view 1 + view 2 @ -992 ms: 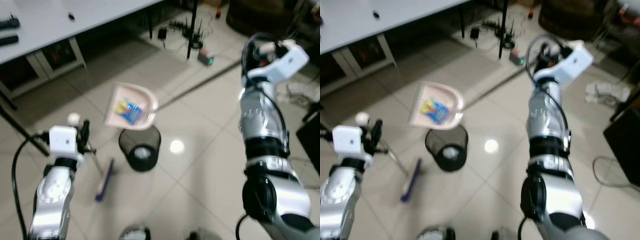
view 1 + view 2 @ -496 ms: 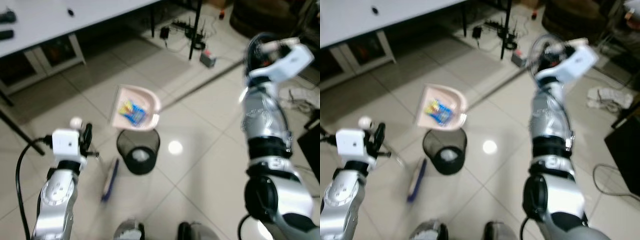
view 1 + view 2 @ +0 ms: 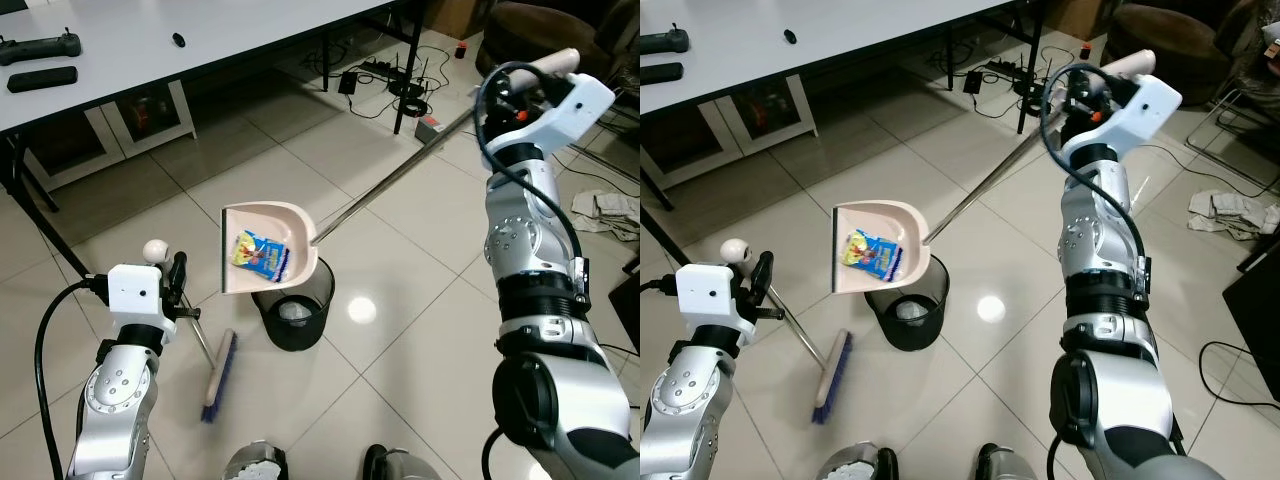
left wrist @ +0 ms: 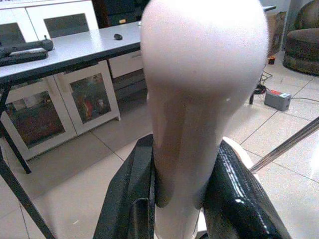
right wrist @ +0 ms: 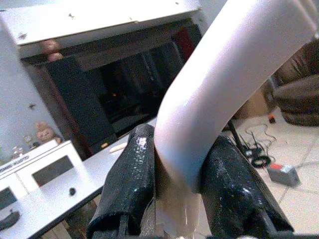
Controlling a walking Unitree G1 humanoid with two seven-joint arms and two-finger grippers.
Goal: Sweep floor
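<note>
At lower left, my left tool [image 3: 176,285] is clamped on the broom [image 3: 218,376] handle, bristles on the floor. At center the dustpan [image 3: 262,262], holding a wrapper [image 3: 259,254], hangs over the bin [image 3: 292,312]. At upper right, my right tool [image 3: 1077,92] grips the dustpan's handle.

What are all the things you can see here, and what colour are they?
Dustpan: one, pale pink with a long metal handle, held above the bin.
Wrapper: one, yellow and blue, lying in the dustpan.
Waste bin: one, black mesh, on the tiled floor below the dustpan.
Broom: one, blue bristles, head on the floor left of the bin.
Table: one, white, at the back.
Remotes: two, black, on the table.
Cables: black, on the floor under the table.
Cloth: one, whitish, on the floor far right.
Left pincer: shut on the broom's handle.
Right pincer: shut on the dustpan's handle.
</note>
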